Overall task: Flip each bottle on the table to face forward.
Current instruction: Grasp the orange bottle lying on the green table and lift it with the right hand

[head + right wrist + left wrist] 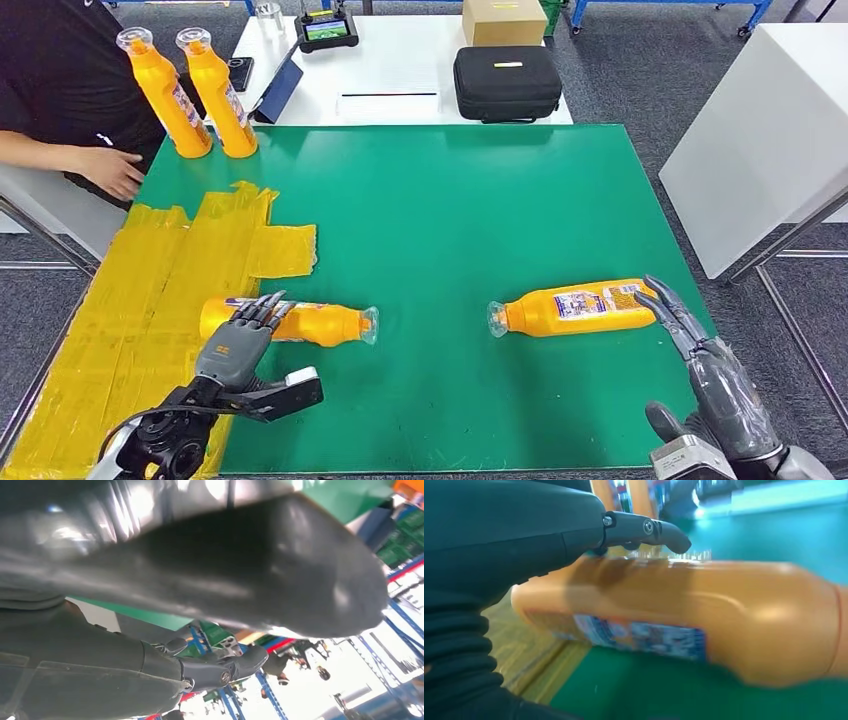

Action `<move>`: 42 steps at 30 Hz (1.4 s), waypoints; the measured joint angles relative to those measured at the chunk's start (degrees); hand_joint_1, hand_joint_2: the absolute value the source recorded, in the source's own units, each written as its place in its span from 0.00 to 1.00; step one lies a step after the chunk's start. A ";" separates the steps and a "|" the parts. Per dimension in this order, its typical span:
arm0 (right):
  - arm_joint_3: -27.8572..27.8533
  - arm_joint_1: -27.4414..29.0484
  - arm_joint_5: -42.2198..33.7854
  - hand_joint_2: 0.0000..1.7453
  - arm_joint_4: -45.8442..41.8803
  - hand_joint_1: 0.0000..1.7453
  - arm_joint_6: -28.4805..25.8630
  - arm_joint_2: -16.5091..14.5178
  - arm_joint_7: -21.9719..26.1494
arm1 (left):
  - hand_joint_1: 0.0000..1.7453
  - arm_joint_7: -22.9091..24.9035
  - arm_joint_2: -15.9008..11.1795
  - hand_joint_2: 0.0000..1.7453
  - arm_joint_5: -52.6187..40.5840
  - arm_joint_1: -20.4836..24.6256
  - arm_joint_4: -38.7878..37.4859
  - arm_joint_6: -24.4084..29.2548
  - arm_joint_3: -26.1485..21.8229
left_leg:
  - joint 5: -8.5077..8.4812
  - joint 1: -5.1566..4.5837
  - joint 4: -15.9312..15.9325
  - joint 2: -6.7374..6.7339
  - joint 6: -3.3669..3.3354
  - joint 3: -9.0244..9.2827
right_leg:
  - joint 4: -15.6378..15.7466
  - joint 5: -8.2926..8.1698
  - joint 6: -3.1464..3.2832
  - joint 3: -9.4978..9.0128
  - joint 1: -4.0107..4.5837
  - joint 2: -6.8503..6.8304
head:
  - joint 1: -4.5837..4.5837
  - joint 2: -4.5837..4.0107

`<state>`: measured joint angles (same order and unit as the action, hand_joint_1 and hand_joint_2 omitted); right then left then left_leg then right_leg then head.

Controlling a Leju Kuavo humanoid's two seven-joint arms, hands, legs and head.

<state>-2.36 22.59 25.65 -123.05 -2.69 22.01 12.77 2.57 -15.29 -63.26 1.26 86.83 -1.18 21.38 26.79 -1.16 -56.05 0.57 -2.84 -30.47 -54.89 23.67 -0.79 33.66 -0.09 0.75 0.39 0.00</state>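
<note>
Now, taking the green worktop [450, 220] as the landmark: at its far left corner two orange bottles [190, 92] stand upright side by side, caps up, and a person's hand [108, 170] rests just off the worktop's left edge beside them. A patch of yellow tape [160, 280] covers the worktop's left side down to its near left corner.

On the worktop's near left part, half on the tape, an orange bottle [300, 322] lies on its side with its clear cap pointing toward the worktop's middle. The left hand [240, 345] is open over this lying bottle, not gripping it, its fingers [262, 310] over the top of the body; the left wrist view shows a dark finger [659, 530] along the upper side of the bottle [704, 620], with the label facing sideways and low. Whether the hand touches it or stays just clear of it I cannot tell.

On the worktop's near right part a second orange bottle [580, 307] lies on its side, label up, cap toward the middle. The right hand [700, 365] is at the worktop's near right corner, its fingers [672, 305] stretched out and apart, tips high above the bottle's base, holding nothing.

Behind the worktop's far edge, a white table [400, 70] carries a black case [507, 82] and a cardboard box [504, 20].
</note>
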 joint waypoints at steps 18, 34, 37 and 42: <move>-4.27 0.76 2.52 1.00 0.02 0.00 2.99 -3.93 -4.39 | 0.00 -6.96 6.21 0.00 30.98 -2.25 9.17 16.10 -9.21 | 0.00 0.00 0.00 0.02 0.00 -0.01 | -0.01 0.00 0.00 -0.02 -0.01 -0.01 | 0.01 0.00; -15.21 1.02 5.47 1.00 2.20 0.00 6.90 -0.39 -7.79 | 0.00 -15.49 8.00 0.00 58.57 -3.93 23.64 21.61 -16.75 | 0.01 0.01 0.00 0.01 -0.01 -0.01 | 0.00 0.00 0.00 -0.03 -0.01 -0.01 | 0.02 0.00; -17.75 0.73 11.67 1.00 3.27 0.00 9.46 0.80 -9.08 | 0.00 -16.26 8.05 0.00 66.40 -4.47 25.22 21.07 -17.83 | 0.01 0.01 0.00 0.01 -0.01 -0.01 | 0.00 0.00 0.00 -0.02 -0.01 -0.01 | 0.01 0.00; -25.60 -1.68 20.49 1.00 7.63 0.00 15.15 2.07 -7.68 | 0.00 -16.06 8.15 0.00 71.50 -4.75 26.10 19.05 -18.67 | 0.00 -0.03 0.00 0.07 -0.02 -0.02 | 0.00 0.00 -0.01 -0.03 -0.03 -0.02 | 0.01 0.00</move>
<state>-27.96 20.91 46.14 -115.42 12.46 24.07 5.09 -13.49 -7.14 8.24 -3.49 112.93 17.88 2.70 26.79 -1.19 -56.05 0.64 -2.86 -30.50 -54.89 23.67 -0.79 33.62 -0.12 0.73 0.40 0.00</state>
